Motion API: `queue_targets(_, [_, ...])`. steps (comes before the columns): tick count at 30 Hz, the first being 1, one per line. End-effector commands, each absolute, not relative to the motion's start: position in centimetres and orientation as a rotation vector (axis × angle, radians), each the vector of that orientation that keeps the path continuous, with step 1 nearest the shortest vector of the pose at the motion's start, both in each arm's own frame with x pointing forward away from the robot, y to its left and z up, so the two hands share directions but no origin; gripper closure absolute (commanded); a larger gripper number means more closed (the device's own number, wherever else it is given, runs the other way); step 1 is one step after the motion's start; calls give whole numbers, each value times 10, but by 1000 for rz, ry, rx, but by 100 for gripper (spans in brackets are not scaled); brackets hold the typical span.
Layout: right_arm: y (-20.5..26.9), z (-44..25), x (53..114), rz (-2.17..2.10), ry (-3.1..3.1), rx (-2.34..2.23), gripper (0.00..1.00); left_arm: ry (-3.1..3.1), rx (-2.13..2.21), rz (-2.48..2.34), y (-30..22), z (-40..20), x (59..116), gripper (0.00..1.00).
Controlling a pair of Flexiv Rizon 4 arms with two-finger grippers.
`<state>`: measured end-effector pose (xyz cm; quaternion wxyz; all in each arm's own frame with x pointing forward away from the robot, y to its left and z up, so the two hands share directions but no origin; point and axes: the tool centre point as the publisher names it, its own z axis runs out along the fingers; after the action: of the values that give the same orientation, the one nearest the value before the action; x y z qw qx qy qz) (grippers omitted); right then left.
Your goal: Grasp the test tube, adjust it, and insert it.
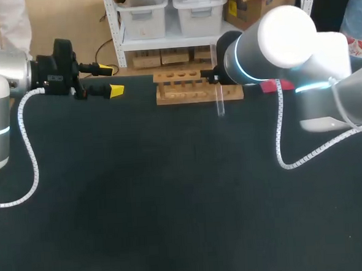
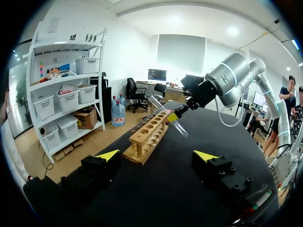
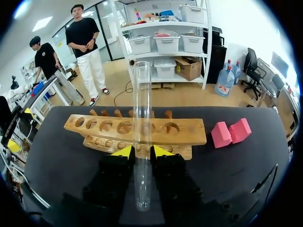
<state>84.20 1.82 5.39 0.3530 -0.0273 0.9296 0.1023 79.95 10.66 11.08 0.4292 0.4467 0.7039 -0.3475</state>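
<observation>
Just ahead of the right fingers [image 3: 124, 151] the wooden rack [image 3: 137, 130] blocking the way, test tube [image 3: 142, 118] gripped between them, pink blocks [image 3: 231, 132] beside the rack's end, open worktop [image 1: 172, 191] between the left fingers [image 1: 117, 89] and the rack

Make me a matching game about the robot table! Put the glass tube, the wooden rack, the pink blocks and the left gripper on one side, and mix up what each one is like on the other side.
Things:
1. test tube
2. wooden rack
3. pink blocks
4. left gripper

What it is like:
A. open, holding nothing
B. lying on the table beside one end of the wooden rack
C. clear glass, clamped between the yellow tips of the right gripper
D. has a row of round holes along its top

Right pairs: 1-C, 2-D, 3-B, 4-A.
</observation>
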Motion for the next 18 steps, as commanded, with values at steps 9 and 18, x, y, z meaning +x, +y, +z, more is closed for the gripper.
queue_targets(9, [-1, 83, 817, 146, 2173, 48, 100, 1751, 1111, -864, 107, 110, 798, 0])
queue_targets(18, [-14, 105, 807, 108, 1985, 79, 100, 1751, 1111, -864, 107, 110, 798, 0])
